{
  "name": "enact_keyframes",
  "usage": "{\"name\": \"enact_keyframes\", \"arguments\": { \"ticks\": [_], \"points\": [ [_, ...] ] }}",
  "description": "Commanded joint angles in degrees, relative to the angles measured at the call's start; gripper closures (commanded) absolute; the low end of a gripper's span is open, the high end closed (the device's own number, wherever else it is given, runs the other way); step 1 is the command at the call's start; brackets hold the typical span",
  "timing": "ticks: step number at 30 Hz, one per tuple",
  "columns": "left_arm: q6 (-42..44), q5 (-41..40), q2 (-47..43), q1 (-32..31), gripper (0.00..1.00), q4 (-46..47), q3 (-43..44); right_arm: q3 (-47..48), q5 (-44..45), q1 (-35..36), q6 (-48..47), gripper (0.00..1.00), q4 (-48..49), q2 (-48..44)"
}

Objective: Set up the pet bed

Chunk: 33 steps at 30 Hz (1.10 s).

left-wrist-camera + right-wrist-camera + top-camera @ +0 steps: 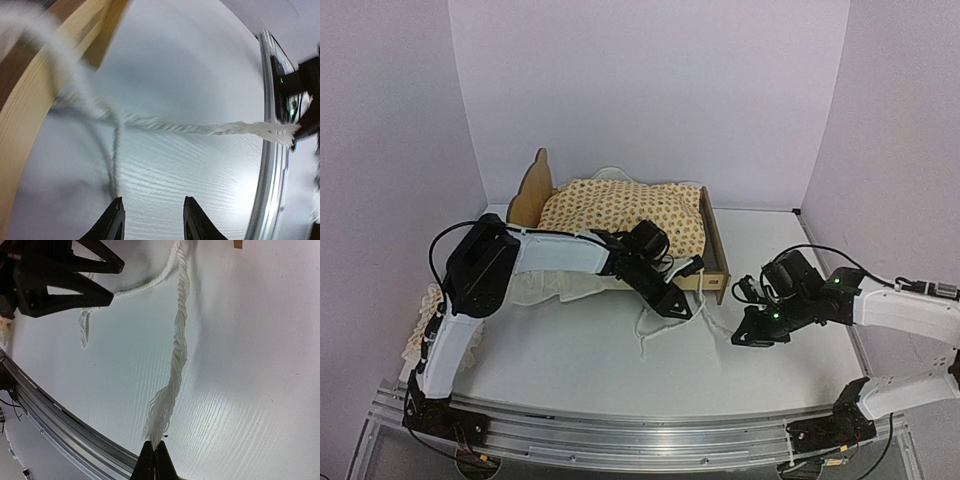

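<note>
- My right gripper (155,452) is pinched closed on the frayed end of a white twisted cord (177,350), stretched low over the table (570,370).
- My left gripper (154,205) stands parted, holding nothing; a thinner strand (116,165) trails toward its left finger.
- Both lead back to the foot corner of the wooden bed (713,240), mid-table, with the patterned cushion (620,210) lying in it.
- I judge I'm at the tying step; next, the left must close on its strand.
</note>
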Motion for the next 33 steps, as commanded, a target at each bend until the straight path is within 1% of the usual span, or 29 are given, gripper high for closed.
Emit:
{"name": "enact_keyframes", "arguments": {
  "ticks": [1,3,5,6,8,11,15,18,20,23,25,28,29,33],
  "points": [
    [35.9,6.3,-6.0,-4.1,0.56,-19.5,13.0,3.1,1.7,-0.3,-1.8,1.0,-0.2,-1.7],
    [53.1,6.1,-7.2,-4.2,0.44,-26.6,15.6,3.7,1.4,-0.3,-2.2,1.0,-0.3,-1.3],
    [69.0,-0.9,-7.6,-4.1,0.33,-29.4,16.5,3.9,1.3,-0.3,-3.0,1.0,-0.3,-1.2],
    [73.7,-4.2,-7.5,-4.1,0.3,-28.9,16.3,4.0,1.3,-0.3,-3.3,1.0,-0.2,-1.1],
    [81.6,-10.4,-6.0,-3.5,0.28,-26.5,17.0,4.3,1.3,-0.3,-3.9,1.0,-0.2,-0.7],
    [88.4,-14.8,-2.8,-3.1,0.27,-23.6,20.8,5.3,1.1,-0.4,-4.9,1.0,-0.2,0.3],
    [93.5,-17.4,1.2,-3.1,0.28,-20.7,25.5,6.7,1.0,-0.4,-5.9,1.0,-0.1,1.3],
    [96.9,-19.9,2.9,-3.0,0.3,-17.7,26.0,7.6,0.8,-0.4,-6.4,1.0,0.0,2.0],
    [97.7,-20.9,4.3,-3.1,0.32,-15.5,26.9,7.9,0.5,-0.5,-6.7,1.0,0.2,2.5],
    [97.3,-20.1,6.9,-3.1,0.35,-17.7,31.3,8.1,0.3,-0.5,-6.8,1.0,0.3,3.0],
    [96.8,-19.1,7.4,-3.1,0.38,-17.8,31.7,8.0,0.2,-0.5,-6.8,1.0,0.5,2.9],
    [96.9,-19.0,7.6,-3.2,0.46,-15.1,29.9,7.7,0.3,-0.5,-6.6,1.0,0.8,2.9],
    [96.8,-19.1,7.9,-3.3,0.5,-13.9,29.5,7.6,0.2,-0.5,-6.6,1.0,1.0,2.9],
    [95.6,-19.1,9.0,-3.2,0.83,-12.7,30.9,7.7,-0.1,-0.5,-6.6,1.0,1.5,3.0]
  ]
}}
